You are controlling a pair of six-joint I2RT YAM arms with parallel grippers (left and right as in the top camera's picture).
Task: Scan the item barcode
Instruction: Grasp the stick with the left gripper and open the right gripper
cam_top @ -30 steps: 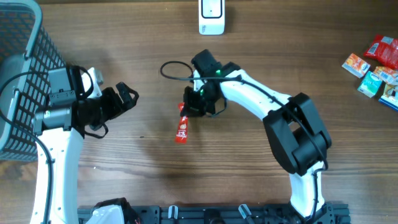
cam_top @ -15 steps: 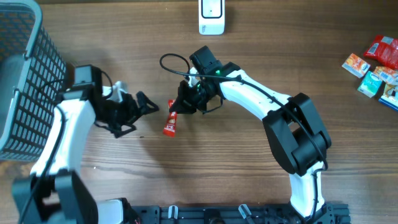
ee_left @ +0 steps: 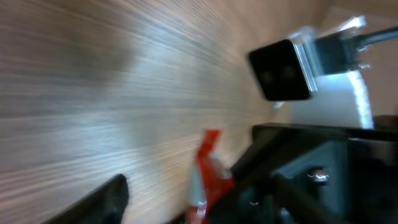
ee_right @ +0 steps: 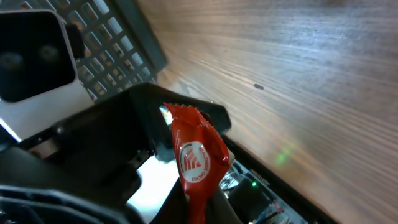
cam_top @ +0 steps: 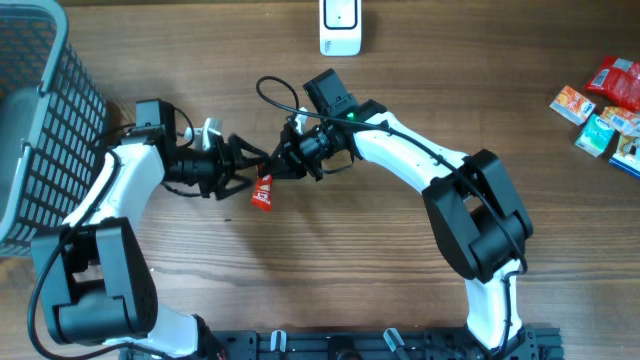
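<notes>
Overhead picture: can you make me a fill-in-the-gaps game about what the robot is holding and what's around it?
The right gripper is shut on a ___ packet.
The mesh basket stands on the robot's ___ side.
The other snack packets lie on the robot's ___ side.
Missing words: red, left, right.

left gripper [cam_top: 248, 168]: jaws parted | right gripper [cam_top: 280, 165]: jaws clamped | tips nearly meeting
</notes>
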